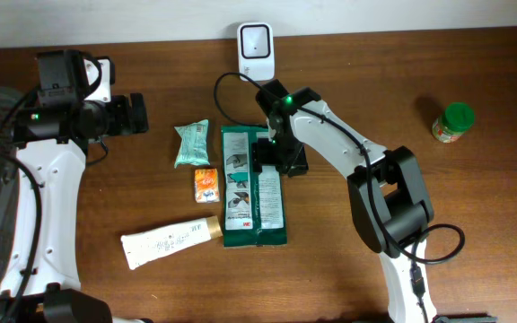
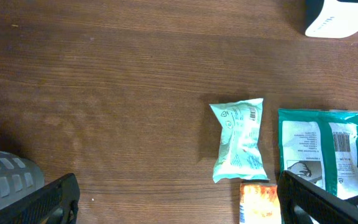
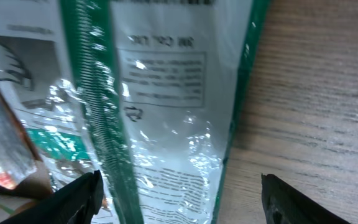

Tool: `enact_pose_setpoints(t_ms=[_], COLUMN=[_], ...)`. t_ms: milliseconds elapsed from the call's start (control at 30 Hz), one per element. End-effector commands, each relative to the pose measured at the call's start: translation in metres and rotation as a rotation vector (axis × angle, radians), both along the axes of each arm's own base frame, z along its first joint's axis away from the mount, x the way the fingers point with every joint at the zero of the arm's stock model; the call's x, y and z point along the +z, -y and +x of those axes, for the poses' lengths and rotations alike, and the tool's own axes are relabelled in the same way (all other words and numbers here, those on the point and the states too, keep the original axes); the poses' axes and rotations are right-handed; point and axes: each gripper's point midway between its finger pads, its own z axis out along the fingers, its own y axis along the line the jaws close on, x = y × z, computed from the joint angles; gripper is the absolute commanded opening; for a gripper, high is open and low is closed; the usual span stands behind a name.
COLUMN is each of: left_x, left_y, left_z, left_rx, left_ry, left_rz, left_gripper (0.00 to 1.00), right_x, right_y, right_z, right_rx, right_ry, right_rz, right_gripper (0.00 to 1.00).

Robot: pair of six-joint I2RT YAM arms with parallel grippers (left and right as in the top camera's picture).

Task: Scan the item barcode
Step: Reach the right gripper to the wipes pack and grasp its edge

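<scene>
A long green and white package [image 1: 251, 193] lies flat in the middle of the table, label side up, with a barcode strip [image 2: 340, 142] on its label. My right gripper [image 1: 272, 154] is low over its far right side. In the right wrist view the fingers stand apart, one over the shiny film [image 3: 166, 112] and one over bare wood, so my right gripper [image 3: 180, 186] straddles the package's right edge without gripping it. The white scanner [image 1: 255, 47] stands at the back edge. My left gripper [image 1: 139, 114] hovers wide open at the left with nothing in it.
A mint-green packet [image 1: 191, 144] and a small orange packet [image 1: 205, 184] lie just left of the package. A white tube [image 1: 170, 242] lies at the front left. A green-lidded jar [image 1: 453, 123] stands far right. A black cable [image 1: 223, 99] loops beside the right arm.
</scene>
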Motion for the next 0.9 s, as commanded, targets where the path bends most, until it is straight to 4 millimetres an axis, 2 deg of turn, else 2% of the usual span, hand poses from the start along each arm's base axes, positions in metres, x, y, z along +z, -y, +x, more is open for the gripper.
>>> enact_pose_setpoints(t_ms=[0, 33, 67, 200, 233, 267, 367, 400, 433, 467, 500, 533, 567, 600, 700, 733, 767, 833, 867], left_x=[0.004, 0.004, 0.004, 0.004, 0.004, 0.004, 0.005, 0.006, 0.011, 0.018, 0.022, 0.019, 0.01, -0.008, -0.068, -0.091, -0.108, -0.139, -0.148], left_y=[-0.001, -0.001, -0.001, -0.001, -0.001, -0.001, 0.0, 0.013, 0.037, 0.052, 0.061, 0.067, 0.076, 0.088, 0.118, 0.133, 0.147, 0.166, 0.176], left_z=[0.001, 0.001, 0.001, 0.001, 0.001, 0.001, 0.001, 0.002, 0.0, 0.003, 0.003, 0.002, 0.001, 0.0, -0.005, -0.003, 0.001, 0.002, 0.001], left_rx=[-0.014, -0.014, -0.014, -0.014, -0.014, -0.014, -0.014, -0.049, -0.123, -0.183, -0.217, -0.232, -0.247, -0.241, -0.208, -0.238, -0.258, -0.262, -0.283], left_ry=[0.013, 0.013, 0.013, 0.013, 0.013, 0.013, 0.014, 0.023, 0.032, 0.06, 0.072, 0.063, 0.038, -0.016, -0.197, -0.247, -0.28, -0.349, -0.372], left_rz=[0.009, 0.009, 0.009, 0.009, 0.009, 0.009, 0.002, -0.064, -0.185, -0.261, -0.301, -0.315, -0.321, -0.348, -0.413, -0.439, -0.48, -0.525, -0.55], left_gripper=[0.99, 0.99, 0.99, 0.99, 0.99, 0.99, 0.99, 0.99, 0.99, 0.99, 0.84, 0.51, 0.17, 0.0, 0.0, 0.0, 0.0, 0.0, 0.0], right_x=[0.003, 0.003, 0.002, -0.014, -0.016, -0.014, -0.004, -0.001, 0.001, 0.003, 0.007, 0.009, 0.009, 0.008, 0.008, 0.008, 0.008, 0.005, 0.003], right_y=[0.009, 0.01, 0.012, 0.027, 0.027, 0.017, 0.006, 0.006, 0.007, 0.007, 0.005, 0.006, 0.008, 0.009, 0.011, 0.012, 0.013, 0.015, 0.017], right_z=[0.009, 0.015, 0.019, 0.023, 0.021, 0.016, 0.013, 0.013, 0.012, 0.01, 0.011, 0.012, 0.013, 0.012, 0.013, 0.014, 0.015, 0.017, 0.016], right_rx=[-0.028, -0.035, -0.043, -0.059, -0.061, -0.029, 0.02, 0.031, 0.035, 0.032, 0.039, 0.033, 0.027, 0.024, 0.019, 0.011, 0.01, 0.006, 0.006], right_ry=[0.035, 0.049, 0.06, 0.06, 0.051, 0.021, -0.002, -0.007, -0.015, -0.027, -0.03, -0.033, -0.034, -0.037, -0.036, -0.037, -0.033, -0.027, -0.025], right_rz=[-0.014, -0.006, 0.0, 0.015, 0.028, 0.125, 0.254, 0.294, 0.307, 0.332, 0.37, 0.387, 0.388, 0.386, 0.378, 0.378, 0.379, 0.375, 0.368], right_gripper=[0.73, 0.65, 0.61, 0.55, 0.54, 0.51, 0.51, 0.51, 0.51, 0.51, 0.51, 0.51, 0.51, 0.51, 0.46, 0.34, 0.29, 0.27, 0.26])
